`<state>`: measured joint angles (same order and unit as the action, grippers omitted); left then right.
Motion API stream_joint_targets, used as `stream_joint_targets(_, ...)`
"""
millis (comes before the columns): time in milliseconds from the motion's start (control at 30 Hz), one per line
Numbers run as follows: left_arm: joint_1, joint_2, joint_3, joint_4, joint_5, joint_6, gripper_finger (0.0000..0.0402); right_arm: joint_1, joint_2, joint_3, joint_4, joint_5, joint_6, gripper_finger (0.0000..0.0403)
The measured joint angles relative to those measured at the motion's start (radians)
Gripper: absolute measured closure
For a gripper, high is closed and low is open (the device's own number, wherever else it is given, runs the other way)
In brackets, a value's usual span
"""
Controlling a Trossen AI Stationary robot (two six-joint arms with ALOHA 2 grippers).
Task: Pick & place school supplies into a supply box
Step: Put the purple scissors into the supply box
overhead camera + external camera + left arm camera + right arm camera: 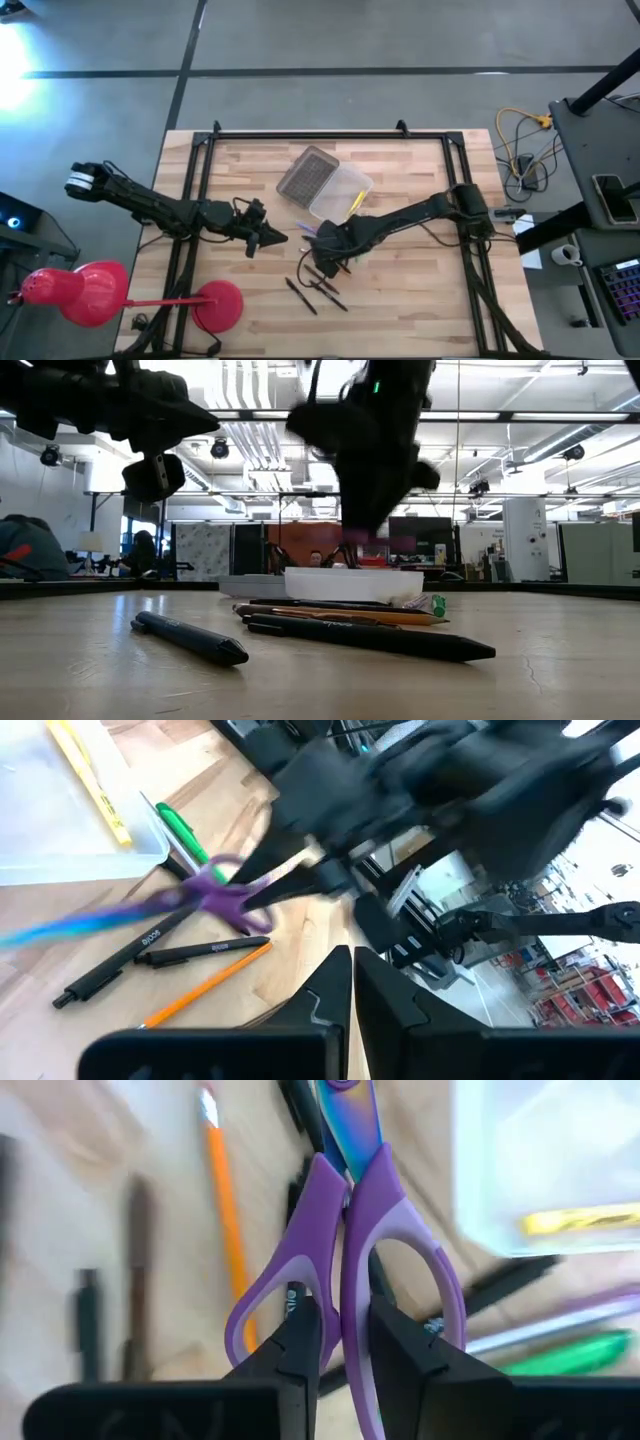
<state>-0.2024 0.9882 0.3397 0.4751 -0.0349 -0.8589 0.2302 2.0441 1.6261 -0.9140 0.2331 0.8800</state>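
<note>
My right gripper (pixel 322 248) is shut on purple-handled scissors (pixel 350 1200) with iridescent blades, just near of the clear supply box (pixel 342 190). The box stands open, its grey dimpled lid (pixel 307 172) beside it and a yellow marker (pixel 580 1220) inside. A green marker (pixel 180 830), an orange pencil (pixel 205 982) and black pens (pixel 130 955) lie flat on the table beside the box. More black pens (pixel 318 292) lie nearer the front edge. My left gripper (pixel 275 238) is shut and empty, left of the right gripper; it also shows in the left wrist view (pixel 352 985). My right gripper pinches the scissors' two handles where their inner bars meet (pixel 335 1280). One fingertip (pixel 300 1335) stands in each finger loop. The blades point out sideways, across the fingers. The scissors look lifted clear of the pens and the table.
A black frame (pixel 330 133) runs round the table's far and side edges. A red lamp-like thing (pixel 90 292) sits at the near left corner. Bare wood lies on the table's right half (pixel 420 290).
</note>
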Motion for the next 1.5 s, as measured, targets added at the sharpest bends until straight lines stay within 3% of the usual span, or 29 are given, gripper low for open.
stream_joint_targets(133,0.000,0.000,0.000,0.000,-0.002,0.000,0.0401,0.005,-0.090,-0.003,-0.094,0.137,-0.024,0.0353)
stream_joint_targets(300,0.000,0.000,0.000,0.001,-0.024,0.001,0.0401,-0.054,-0.185,-0.004,-0.347,0.256,-0.169,0.0353)
stream_joint_targets(400,0.000,0.000,0.000,0.006,-0.026,0.001,0.0401,-0.117,-0.212,-0.018,-0.424,0.306,-0.351,0.0353)
stream_joint_targets(467,0.000,0.000,-0.001,0.010,-0.026,0.002,0.0401,-0.152,-0.223,-0.022,-0.410,0.327,-0.570,0.0352)
stream_joint_targets(600,0.000,0.000,-0.001,0.014,-0.026,0.002,0.0401,-0.223,-0.212,-0.023,-0.383,0.334,-0.892,0.0352)
stream_joint_targets(967,0.000,0.000,-0.001,0.015,-0.026,-0.014,0.0401,-0.345,-0.121,-0.025,-0.330,0.328,-1.336,0.0352)
stream_joint_targets(1100,0.000,0.000,-0.001,0.015,-0.041,-0.015,0.0401,-0.354,-0.082,-0.026,-0.310,0.280,-1.448,0.0352)
stream_joint_targets(1333,0.000,0.000,-0.001,0.015,-0.099,-0.015,0.0401,-0.385,-0.034,-0.026,-0.127,0.201,-1.572,0.0351)
stream_joint_targets(1500,0.000,0.000,-0.001,0.014,-0.103,-0.015,0.0401,-0.415,-0.003,-0.026,-0.130,0.129,-1.619,0.0341)
